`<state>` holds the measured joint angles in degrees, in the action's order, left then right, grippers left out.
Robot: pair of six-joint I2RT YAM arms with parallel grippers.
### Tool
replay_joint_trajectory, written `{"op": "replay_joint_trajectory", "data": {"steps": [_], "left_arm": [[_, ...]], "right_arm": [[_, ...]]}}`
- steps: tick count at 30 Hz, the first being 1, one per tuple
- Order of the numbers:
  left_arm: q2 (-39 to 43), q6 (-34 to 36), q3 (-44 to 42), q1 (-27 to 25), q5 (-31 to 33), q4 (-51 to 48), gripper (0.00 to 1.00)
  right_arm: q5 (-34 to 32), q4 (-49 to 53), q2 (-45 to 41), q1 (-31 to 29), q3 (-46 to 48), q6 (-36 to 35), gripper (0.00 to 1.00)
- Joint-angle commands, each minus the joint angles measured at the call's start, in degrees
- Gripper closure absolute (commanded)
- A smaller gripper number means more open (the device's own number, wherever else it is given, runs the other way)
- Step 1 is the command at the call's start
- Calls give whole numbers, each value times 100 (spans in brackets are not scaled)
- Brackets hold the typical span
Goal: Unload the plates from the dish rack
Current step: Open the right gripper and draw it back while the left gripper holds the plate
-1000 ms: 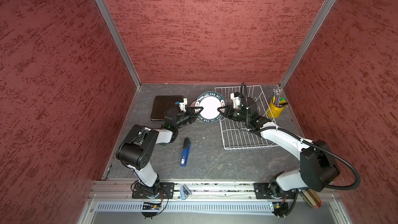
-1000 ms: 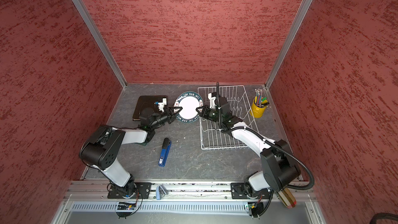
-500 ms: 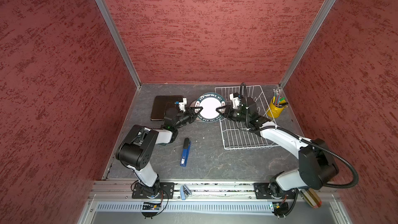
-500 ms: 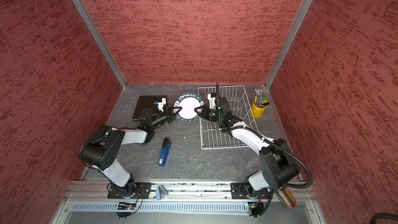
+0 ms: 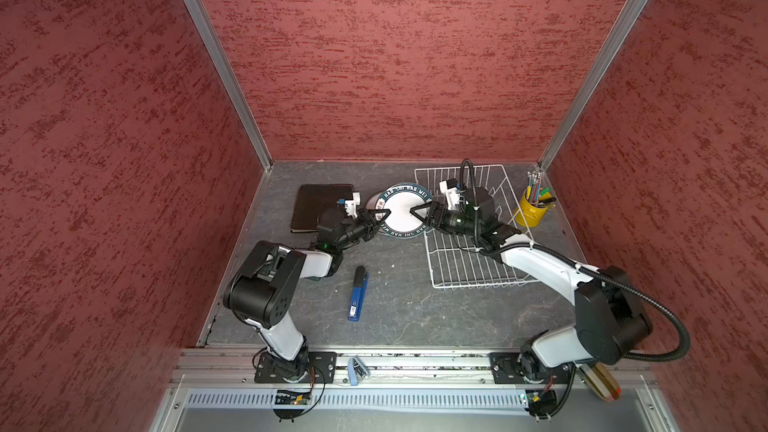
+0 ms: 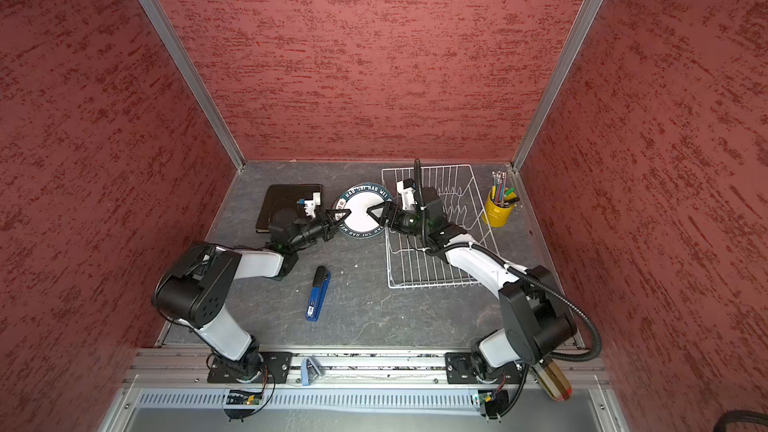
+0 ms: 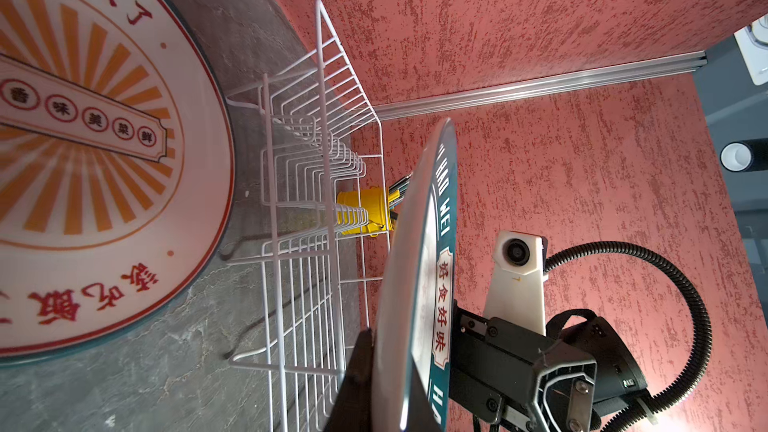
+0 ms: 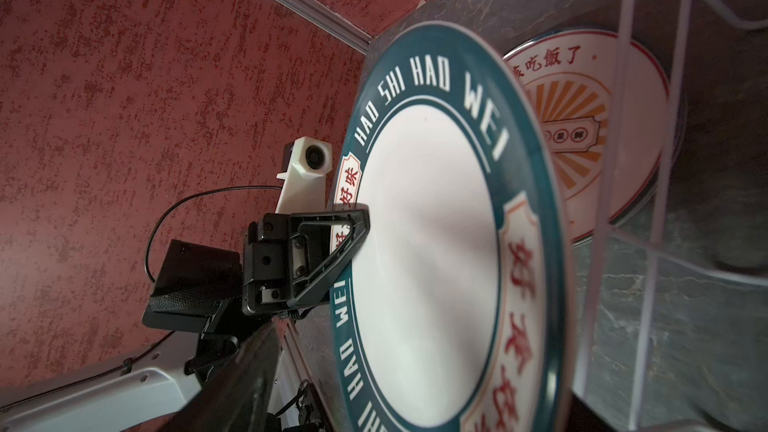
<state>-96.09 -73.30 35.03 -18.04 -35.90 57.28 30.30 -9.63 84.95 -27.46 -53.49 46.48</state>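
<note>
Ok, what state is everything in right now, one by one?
Lettered plate: raised off the table, held by its rim.
Left gripper: shut on lettered plate.
Right gripper: open around its rim.
Sunburst plate: flat on table.
Dish rack: no plates seen in it.
Brown square plate: flat, dark side up.
Stapler: lying on table.
Yellow cup: upright, holding pens.

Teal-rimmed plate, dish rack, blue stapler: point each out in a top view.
teal-rimmed plate (image 5: 402, 206): in a top view, on its white centre.
dish rack (image 5: 457, 264): in a top view, on its bare wire floor.
blue stapler (image 5: 356, 300): in a top view, on its blue body.
</note>
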Motion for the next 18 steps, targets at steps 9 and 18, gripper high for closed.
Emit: {"op": "replay_joint_trajectory", "data": {"steps": [9, 18], "left_arm": [[439, 161, -167, 195, 98, -138, 100], [556, 192, -503, 442, 390, -309, 100]], "right_arm": [[-343, -72, -508, 135, 123, -104, 8], [-683, 119, -699, 171, 198, -236, 7]]}}
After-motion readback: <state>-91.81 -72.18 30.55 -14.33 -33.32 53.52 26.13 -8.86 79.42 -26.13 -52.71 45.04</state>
